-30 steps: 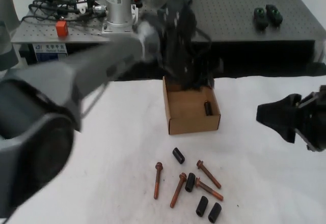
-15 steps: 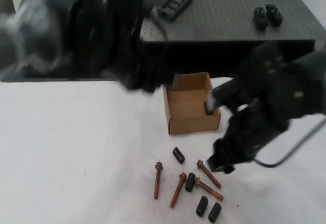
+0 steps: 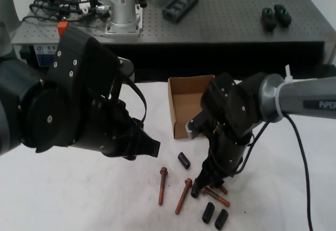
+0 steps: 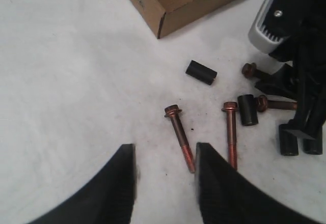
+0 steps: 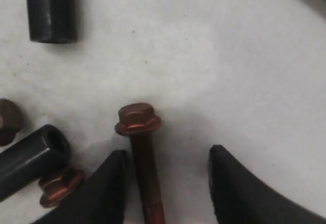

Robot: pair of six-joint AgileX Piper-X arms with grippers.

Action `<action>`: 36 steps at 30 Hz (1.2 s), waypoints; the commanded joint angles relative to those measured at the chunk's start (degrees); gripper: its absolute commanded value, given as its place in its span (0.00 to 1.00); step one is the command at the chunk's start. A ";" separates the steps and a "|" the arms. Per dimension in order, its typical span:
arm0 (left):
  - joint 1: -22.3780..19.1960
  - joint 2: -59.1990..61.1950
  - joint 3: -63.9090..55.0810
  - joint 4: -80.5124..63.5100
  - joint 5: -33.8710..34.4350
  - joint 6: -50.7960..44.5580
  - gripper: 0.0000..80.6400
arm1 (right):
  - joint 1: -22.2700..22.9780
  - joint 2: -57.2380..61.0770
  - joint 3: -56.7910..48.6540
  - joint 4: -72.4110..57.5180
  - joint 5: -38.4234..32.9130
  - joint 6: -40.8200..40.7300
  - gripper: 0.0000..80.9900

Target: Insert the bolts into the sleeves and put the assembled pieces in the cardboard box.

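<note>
While the right fingers [image 5: 235,188] stand apart, holding nothing, a bolt [image 5: 143,152] lies between them.

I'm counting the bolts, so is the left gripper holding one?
No, the left gripper is open and empty; the nearest bolt lies on the cloth.

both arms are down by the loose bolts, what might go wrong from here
1. The right jaws stand open over a bolt that lies off-centre, close to one jaw, with a sleeve and a neighbouring bolt's head just beside it; closing may nudge those or roll the bolt away.
2. The left jaws, open, frame a second bolt in the same small pile where the right arm works; the arms might bump.
</note>
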 commanded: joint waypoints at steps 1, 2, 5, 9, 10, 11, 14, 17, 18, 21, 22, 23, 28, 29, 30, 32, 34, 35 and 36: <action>-0.09 -0.57 -0.08 -0.03 1.80 2.34 0.35 | 0.09 1.71 -0.81 -2.11 0.74 -2.62 0.35; -0.09 -0.57 -0.08 0.14 2.13 2.80 0.35 | 0.09 1.80 -0.81 -2.43 0.74 -2.83 0.32; -0.09 -0.57 -0.08 0.14 3.17 3.12 0.35 | 0.09 2.32 -0.81 -3.09 0.74 -3.43 0.25; -0.09 -0.57 -0.08 1.52 11.30 5.37 0.35 | -0.81 2.59 -0.81 -3.40 0.37 -3.71 0.11; -0.24 -0.57 -0.08 2.19 12.40 5.63 0.35 | -1.28 2.59 -0.81 -3.28 0.37 -4.05 0.05; -0.54 -0.33 -0.08 2.80 12.60 5.65 0.35 | -1.88 2.59 -0.81 -3.10 0.37 -4.35 0.01; -2.05 1.06 -0.08 2.74 12.59 5.63 0.35 | -3.90 1.51 -0.81 -2.62 -0.85 -3.79 0.01; -4.41 4.18 -0.22 1.25 12.74 5.63 0.35 | -6.70 -2.05 -0.48 -1.97 -8.02 0.13 0.01; -5.39 5.59 -0.41 0.62 12.74 5.63 0.35 | -7.56 -3.52 -0.05 -1.97 -9.94 1.29 0.01; -8.56 10.63 -3.04 0.56 12.74 5.68 0.35 | -10.36 -10.35 2.39 -1.97 -13.04 4.18 0.01; -9.59 12.65 -4.45 0.56 12.74 5.68 0.35 | -11.21 -12.99 3.61 -1.97 -13.59 4.78 0.01; -10.41 14.28 -5.77 0.74 12.74 5.78 0.35 | -11.96 -15.49 4.95 -1.70 -14.00 5.20 0.01; -14.07 25.02 -16.49 6.62 12.46 6.24 0.35 | -14.33 -27.22 10.94 0.22 -14.05 6.24 0.01; -14.51 26.66 -18.82 8.14 12.30 6.24 0.35 | -14.60 -29.44 12.07 0.49 -14.05 6.80 0.01; -14.99 28.61 -21.01 10.23 11.98 6.24 0.35 | -14.89 -31.57 13.17 0.49 -14.05 7.40 0.01; -15.84 31.69 -24.43 12.67 10.34 6.24 0.35 | -14.94 -35.40 14.94 0.49 -14.05 7.42 0.01; -16.55 34.52 -27.18 14.22 8.28 6.24 0.35 | -14.94 -38.19 16.21 0.49 -14.05 8.08 0.01; -16.74 35.64 -27.97 14.54 8.16 6.24 0.35 | -14.94 -39.43 16.65 0.49 -13.88 8.59 0.01; -16.96 36.67 -28.76 14.95 8.16 6.24 0.35 | -14.94 -40.55 16.95 0.49 -13.82 8.62 0.01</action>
